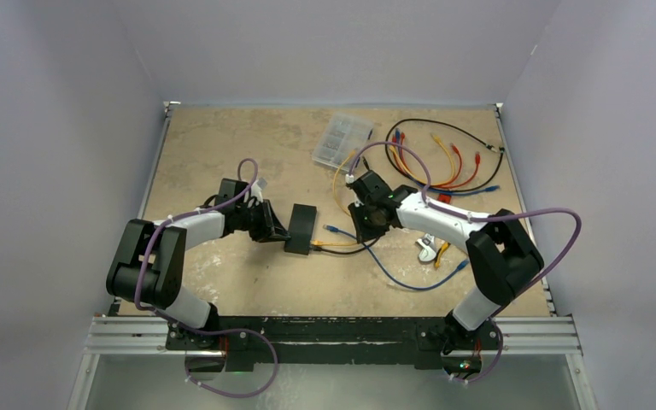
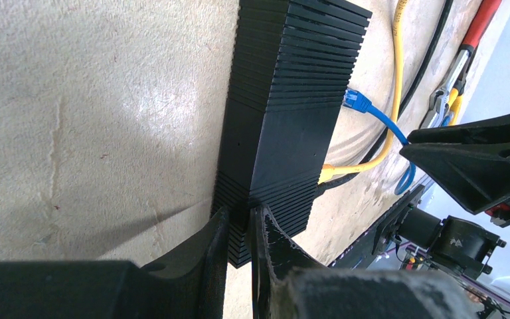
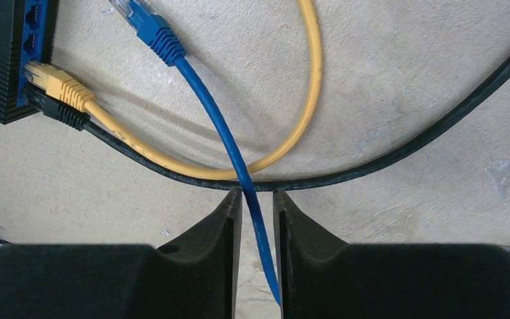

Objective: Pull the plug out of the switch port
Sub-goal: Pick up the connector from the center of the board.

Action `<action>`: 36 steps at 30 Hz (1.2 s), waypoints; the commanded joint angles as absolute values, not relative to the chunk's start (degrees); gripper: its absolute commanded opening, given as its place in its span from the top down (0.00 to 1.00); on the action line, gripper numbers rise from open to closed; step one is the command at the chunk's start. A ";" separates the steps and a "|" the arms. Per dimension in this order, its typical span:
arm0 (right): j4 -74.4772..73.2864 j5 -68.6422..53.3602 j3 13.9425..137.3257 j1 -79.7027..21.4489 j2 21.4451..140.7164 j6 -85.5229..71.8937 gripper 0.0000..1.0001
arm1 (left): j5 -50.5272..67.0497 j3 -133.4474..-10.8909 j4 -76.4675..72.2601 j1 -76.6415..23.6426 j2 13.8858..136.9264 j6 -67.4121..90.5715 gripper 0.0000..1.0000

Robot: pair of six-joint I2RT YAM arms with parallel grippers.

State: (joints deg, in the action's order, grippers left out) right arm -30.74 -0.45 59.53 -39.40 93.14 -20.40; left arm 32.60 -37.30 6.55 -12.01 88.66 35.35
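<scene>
Left jaws clamped on switch [image 2: 285,126], right jaws part open around cable [image 3: 201,100]

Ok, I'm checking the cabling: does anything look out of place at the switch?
Yes: the blue plug is loose beside the switch, out of any port, with the blue cable between the right end effector's open fingers. The yellow plug and black plug sit in their ports.

both arms bend at the elbow and reach inward. the left arm [image 1: 184,231] lies low, the left gripper [image 2: 239,222] pinching the switch [image 2: 285,119] by its edge. the right arm [image 1: 444,224] angles left, the right gripper [image 3: 257,203] tipped down, fingers part open around the blue cable [image 3: 206,100]
</scene>
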 commanded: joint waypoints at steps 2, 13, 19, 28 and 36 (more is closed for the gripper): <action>-31.90 0.92 59.84 -40.37 91.78 -20.61 0.70 | 17.84 -34.54 10.91 -11.96 92.77 30.46 0.91; -32.08 2.68 60.85 -40.67 92.50 -19.95 0.95 | 18.11 -34.79 10.94 -11.98 92.75 30.43 0.91; -31.30 2.94 62.63 -40.64 89.60 -20.29 1.00 | 18.60 -34.72 10.90 -11.95 92.68 30.50 0.91; -32.08 6.37 65.38 -40.62 81.70 -22.24 1.00 | 18.72 -34.89 10.90 -11.95 92.94 30.38 0.92; -31.29 11.23 68.16 -40.61 75.19 -23.38 1.00 | 18.72 -34.89 10.81 -11.95 92.99 30.41 0.91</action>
